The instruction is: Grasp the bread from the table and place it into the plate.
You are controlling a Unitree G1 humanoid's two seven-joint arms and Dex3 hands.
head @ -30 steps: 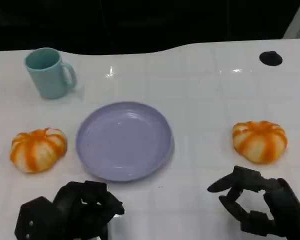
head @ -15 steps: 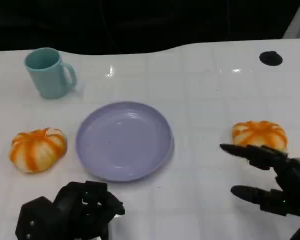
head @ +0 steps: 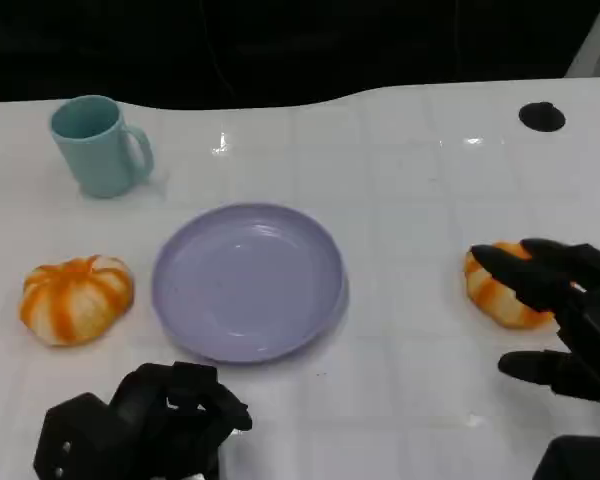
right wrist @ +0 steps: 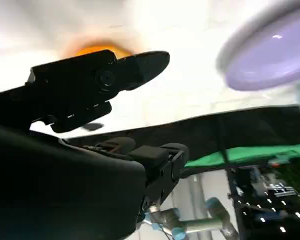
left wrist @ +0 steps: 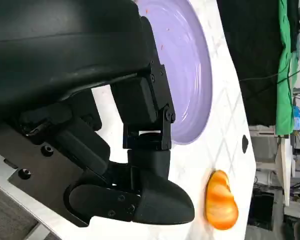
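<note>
Right hand [head: 560, 320]: fingers spread, holding nothing, over right bread [head: 505, 290]
Left hand [head: 145, 425]: clenched, holding nothing, at plate's 7 o'clock
Plate [head: 248, 281]: centre of table [head: 400, 180]
Left bread [head: 76, 298]: plate's 9 o'clock

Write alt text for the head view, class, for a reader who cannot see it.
The robot's right hand, fingers spread, reaches over an orange-striped bread at the right of a white table. An empty purple plate sits mid-table, with a second bread to its left and a teal mug behind. The left hand is curled at the near edge.
</note>
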